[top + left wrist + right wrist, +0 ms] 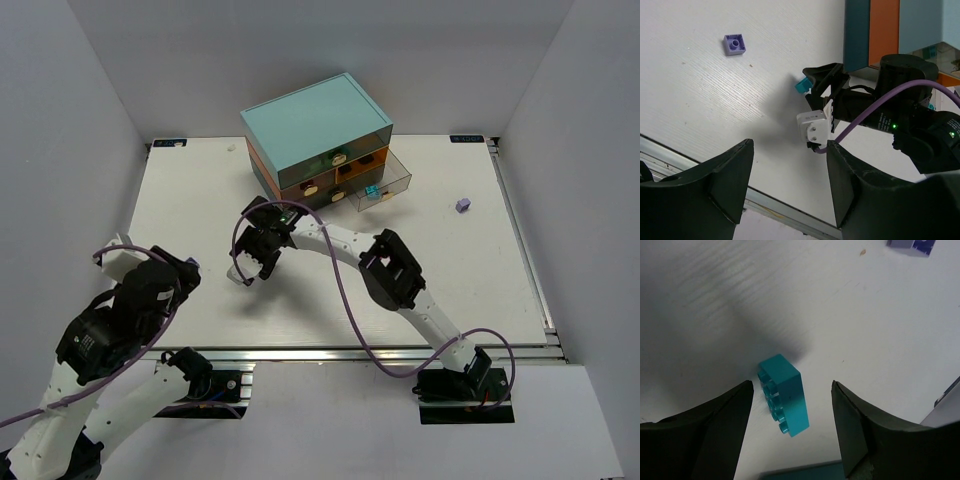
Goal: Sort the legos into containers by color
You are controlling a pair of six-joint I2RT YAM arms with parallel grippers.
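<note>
2 lilac bricks (734,44), 1 cyan brick (801,86) at right gripper (813,90)

**Materials and finishes: sorting bench**

Table top (200,200): white, matt, with a fine streaked grain in the wrist views.
Front rail (300,351): bare metal, satin silver.
Cyan brick (785,395): moulded plastic with smooth, glossy faces that catch the light.
Lilac bricks (734,44): plastic with a duller sheen.
Chest (315,120): smooth light-teal top, faintly glossy.
Pulled-out drawer (385,178): clear, transparent plastic walls.
Right gripper (791,390): fingers (700,435) black, matt and smooth, looking like plastic.
Left gripper (789,155): fingers (715,190) in the same black matt finish.
Cable (900,93): purple, with a smooth sheath.
Right arm shell (335,240): white, semi-gloss.
</note>
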